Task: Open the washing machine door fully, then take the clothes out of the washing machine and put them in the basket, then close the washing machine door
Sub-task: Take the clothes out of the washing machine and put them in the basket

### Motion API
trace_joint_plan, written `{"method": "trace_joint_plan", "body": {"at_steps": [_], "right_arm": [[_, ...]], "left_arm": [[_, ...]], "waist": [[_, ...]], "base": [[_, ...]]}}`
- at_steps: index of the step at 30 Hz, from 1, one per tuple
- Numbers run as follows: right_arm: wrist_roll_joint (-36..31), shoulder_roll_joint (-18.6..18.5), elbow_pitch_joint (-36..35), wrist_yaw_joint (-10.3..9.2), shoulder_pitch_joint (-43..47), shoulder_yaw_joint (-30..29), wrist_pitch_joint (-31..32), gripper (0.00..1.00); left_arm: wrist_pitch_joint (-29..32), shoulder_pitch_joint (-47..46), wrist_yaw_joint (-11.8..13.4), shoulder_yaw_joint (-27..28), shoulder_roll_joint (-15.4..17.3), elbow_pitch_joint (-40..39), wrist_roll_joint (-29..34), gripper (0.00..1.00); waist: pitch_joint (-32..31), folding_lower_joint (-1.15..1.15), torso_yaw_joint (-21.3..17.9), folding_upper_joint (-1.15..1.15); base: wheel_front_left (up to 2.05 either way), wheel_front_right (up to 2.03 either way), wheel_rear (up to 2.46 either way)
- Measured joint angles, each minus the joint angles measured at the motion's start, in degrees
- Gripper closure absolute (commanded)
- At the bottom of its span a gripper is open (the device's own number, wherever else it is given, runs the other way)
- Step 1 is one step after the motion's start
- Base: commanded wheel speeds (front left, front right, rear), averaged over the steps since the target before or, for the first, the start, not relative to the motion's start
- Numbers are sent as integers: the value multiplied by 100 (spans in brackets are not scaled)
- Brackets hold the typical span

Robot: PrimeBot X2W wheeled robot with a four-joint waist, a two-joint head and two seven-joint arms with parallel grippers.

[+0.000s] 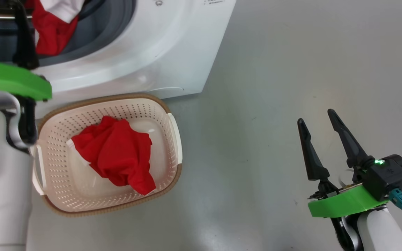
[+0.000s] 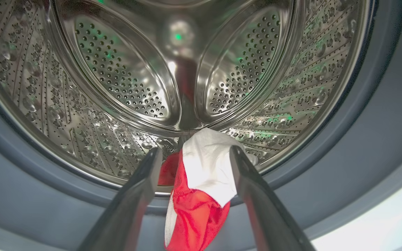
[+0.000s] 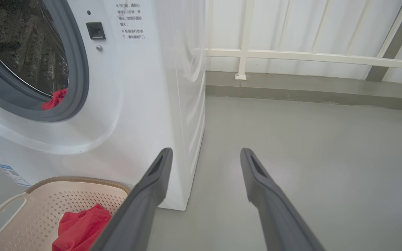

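The washing machine (image 1: 141,52) stands with its mouth uncovered; the washing machine door is out of view. One of the clothes, red with a white panel (image 2: 201,181), hangs over the grey ring at the drum's lip. My left gripper (image 2: 195,150) is at the mouth, open, with this garment not yet between its fingers. In the head view the same garment (image 1: 52,28) shows beside the left gripper (image 1: 4,14). Another red garment (image 1: 117,157) lies in the basket (image 1: 173,139) below the machine. My right gripper (image 1: 318,116) hovers open over the floor, holding nothing.
The basket (image 3: 79,180) sits on grey floor against the machine's front. In the right wrist view bare floor stretches to the right of the machine (image 3: 152,87) as far as a low kerb and a white railing (image 3: 291,55).
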Motion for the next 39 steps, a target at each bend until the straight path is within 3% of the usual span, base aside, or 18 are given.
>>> {"method": "trace_joint_plan", "body": {"at_steps": [12,28,39], "right_arm": [[36,-7,88,0,-197,190,0,0],[38,-7,247,0,-300,378,0,0],[56,-4,271,0,-298,515,0,0]], "left_arm": [[303,-1015,-196,18,181,1262,-162,0],[1686,-1940,-500,-86,335,2815,-480,0],[1770,-1951,-445,-335,530,3273,-302,0]], "waist": [[216,0,-185,0],[273,0,-539,0],[281,0,-736,0]], "base": [[0,0,0],[0,0,0],[0,0,0]]}}
